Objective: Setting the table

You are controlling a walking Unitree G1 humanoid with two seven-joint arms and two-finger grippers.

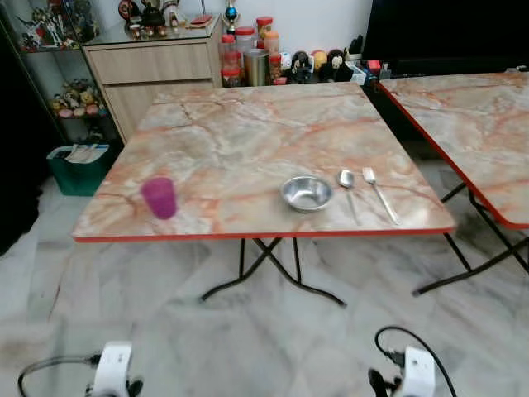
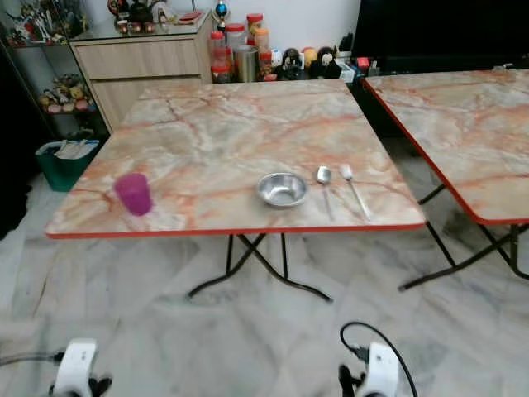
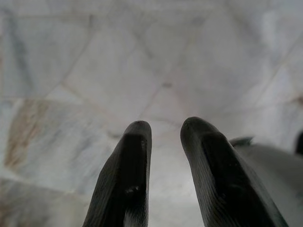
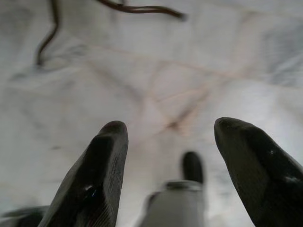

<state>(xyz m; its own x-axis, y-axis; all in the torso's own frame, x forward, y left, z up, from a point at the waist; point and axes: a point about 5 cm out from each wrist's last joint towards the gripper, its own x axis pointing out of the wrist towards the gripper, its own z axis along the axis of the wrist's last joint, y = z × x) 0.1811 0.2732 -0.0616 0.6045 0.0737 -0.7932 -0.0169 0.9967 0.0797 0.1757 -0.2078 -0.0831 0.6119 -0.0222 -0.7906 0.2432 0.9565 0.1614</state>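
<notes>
On the table, bowl, spoon and fork sit lower right, cup lower left; left claw slightly parted, right claw wide open, both empty over floor.

We see bowl near table's front edge, spoon and fork at its 3 o'clock, purple cup at 9.

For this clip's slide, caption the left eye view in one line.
Marble-patterned folding table set with purple cup, steel bowl, spoon and fork.
</notes>
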